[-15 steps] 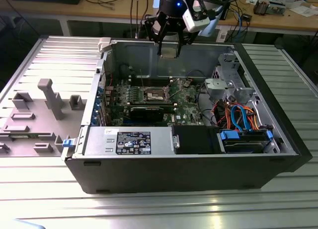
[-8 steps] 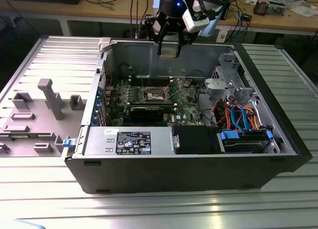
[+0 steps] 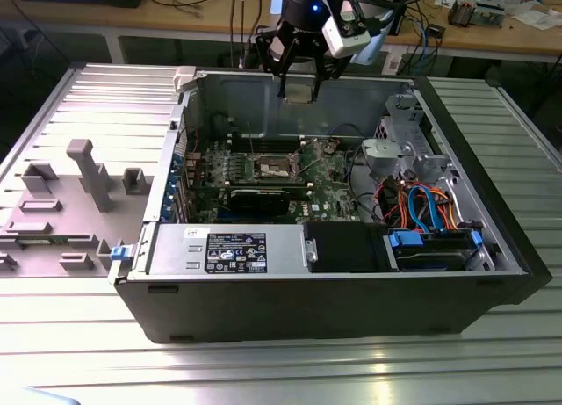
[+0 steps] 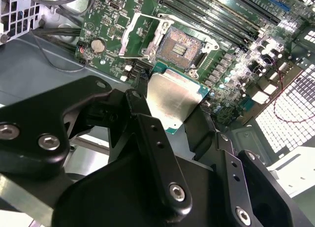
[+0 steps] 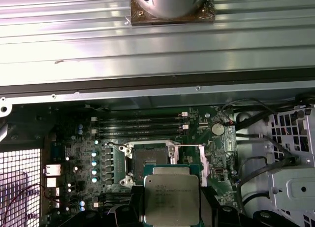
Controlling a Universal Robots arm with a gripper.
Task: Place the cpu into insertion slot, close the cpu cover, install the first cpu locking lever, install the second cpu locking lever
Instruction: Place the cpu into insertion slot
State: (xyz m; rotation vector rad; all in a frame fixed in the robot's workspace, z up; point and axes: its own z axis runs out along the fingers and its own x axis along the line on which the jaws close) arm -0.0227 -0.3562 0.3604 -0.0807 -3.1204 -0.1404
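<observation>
Up high over the open computer case [image 3: 307, 308] with the gripper [image 3: 299, 87], clamped on the cpu [image 3: 300, 92] by two opposite edges. Pinching the edges only, most likely to keep the contact side untouched underneath and the metal top facing up. Carrying it flat and level, presumably to come down square on the insertion slot [image 3: 274, 166]. Not there yet: hanging well clear of the green board, touching nothing.

Switching to the first wrist view: looking straight down past the cpu [image 5: 172, 195] onto the insertion slot [image 5: 149, 158], just beyond the chip's far edge, so handy for judging line-up but useless for height. Getting height from the exterior view instead, though hardly any detail of the grip.

Over to the second wrist view for that: seeing the black fingers [image 4: 142, 109] pressed against both sides of the silvery chip, and the dark pin field of the slot lying bare. Also catching the cpu cover [image 4: 127, 37] swung open beside the slot, out of the way, as needed for the chip to go in. Spotting the long memory slots [image 4: 211, 15] running alongside, well apart from the chip.
</observation>
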